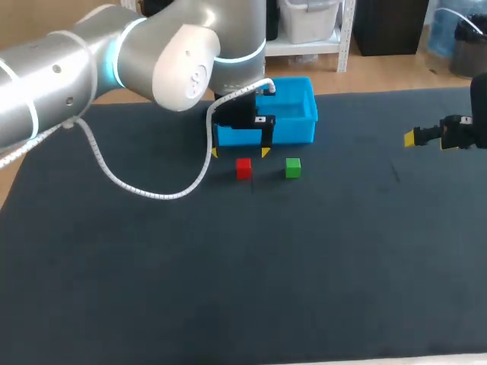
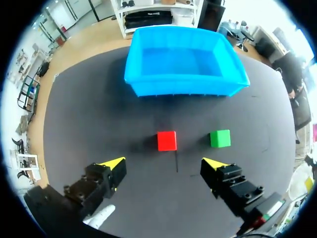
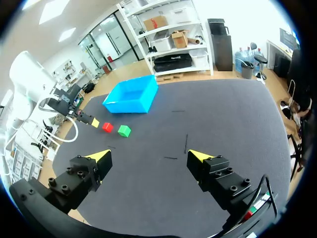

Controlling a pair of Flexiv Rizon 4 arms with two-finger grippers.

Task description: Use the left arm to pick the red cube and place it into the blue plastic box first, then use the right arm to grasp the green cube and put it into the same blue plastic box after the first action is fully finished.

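The red cube (image 1: 243, 168) rests on the dark table in front of the blue plastic box (image 1: 293, 114), with the green cube (image 1: 293, 168) just to its right. My left gripper (image 1: 239, 152) hovers open above the box's front edge and the red cube. In the left wrist view the red cube (image 2: 167, 141) lies just ahead of the open left gripper (image 2: 164, 164), the green cube (image 2: 220, 138) is beside it and the box (image 2: 183, 87) is beyond, with nothing inside. My right gripper (image 1: 409, 138) stands open at the far right, holding nothing.
The right wrist view shows the right gripper (image 3: 148, 156) above bare dark mat, with the box (image 3: 130, 94), the red cube (image 3: 107, 127), the green cube (image 3: 124, 131) and my left arm (image 3: 69, 106) far ahead. A white cable (image 1: 137, 186) loops from the left arm over the table.
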